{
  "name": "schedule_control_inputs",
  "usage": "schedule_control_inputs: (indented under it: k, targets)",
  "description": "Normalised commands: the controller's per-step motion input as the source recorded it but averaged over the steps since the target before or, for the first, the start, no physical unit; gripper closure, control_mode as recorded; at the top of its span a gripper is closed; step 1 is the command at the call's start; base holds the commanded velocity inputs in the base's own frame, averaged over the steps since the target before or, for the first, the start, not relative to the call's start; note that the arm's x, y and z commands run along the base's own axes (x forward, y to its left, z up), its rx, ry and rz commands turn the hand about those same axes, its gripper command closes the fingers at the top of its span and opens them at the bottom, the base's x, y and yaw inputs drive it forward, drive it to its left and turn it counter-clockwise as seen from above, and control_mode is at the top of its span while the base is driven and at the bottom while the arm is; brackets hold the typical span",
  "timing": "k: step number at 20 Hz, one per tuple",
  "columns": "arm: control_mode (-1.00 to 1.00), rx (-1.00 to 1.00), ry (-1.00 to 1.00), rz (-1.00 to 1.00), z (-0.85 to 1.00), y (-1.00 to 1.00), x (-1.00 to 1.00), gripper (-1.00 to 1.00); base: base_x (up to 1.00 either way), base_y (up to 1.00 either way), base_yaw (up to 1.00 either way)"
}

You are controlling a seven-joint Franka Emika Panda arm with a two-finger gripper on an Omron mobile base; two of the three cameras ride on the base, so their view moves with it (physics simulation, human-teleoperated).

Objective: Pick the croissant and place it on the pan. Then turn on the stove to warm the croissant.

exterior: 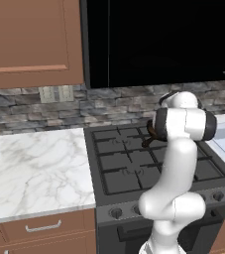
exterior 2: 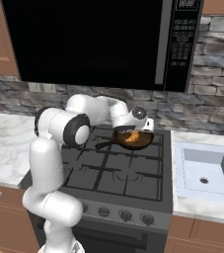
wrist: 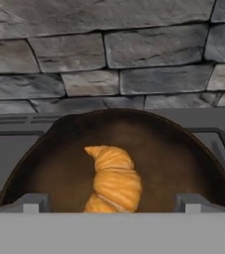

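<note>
The golden croissant (wrist: 113,181) lies inside the dark round pan (wrist: 178,154), which sits on the back right burner of the stove (exterior 2: 118,173). From the right base view the croissant (exterior 2: 130,137) shows as an orange shape in the pan (exterior 2: 146,143), whose handle points left. My gripper (exterior 2: 133,130) hovers just above the pan, open. In the hand view its two fingertips (wrist: 27,202) stand wide apart on either side of the croissant without touching it. In the left base view the arm hides most of the pan (exterior: 150,132). A row of knobs (exterior 2: 126,215) runs along the stove's front.
A black microwave (exterior 2: 93,39) hangs low over the stove. The stone backsplash (wrist: 109,54) stands right behind the pan. A sink (exterior 2: 205,168) lies to the stove's right and a marble counter (exterior: 34,168) to its left.
</note>
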Motion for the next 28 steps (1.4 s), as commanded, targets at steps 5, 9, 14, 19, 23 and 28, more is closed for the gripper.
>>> schedule_control_inputs:
  k: [5, 9, 14, 19, 23, 28]
  targets:
    - [-1.00, 0.00, -0.20, 0.00, 0.06, 0.00, -0.39, -1.00, 0.00, 0.00, 0.00]
    - [-1.00, 0.00, -0.17, 0.00, 0.17, 0.00, -0.58, -1.00, 0.00, 0.00, 0.00]
    - [-1.00, 0.00, -0.09, 0.00, 0.24, 0.00, -0.66, -1.00, 0.00, 0.00, 0.00]
    - [-1.00, 0.00, -0.01, 0.00, 0.57, -0.01, -0.54, -1.00, 0.00, 0.00, 0.00]
    - [-1.00, 0.00, 0.02, 0.00, 1.00, -0.02, -0.44, -1.00, 0.00, 0.00, 0.00]
    - [-1.00, 0.00, 0.08, 0.00, 0.97, 0.00, -0.41, -1.00, 0.00, 0.00, 0.00]
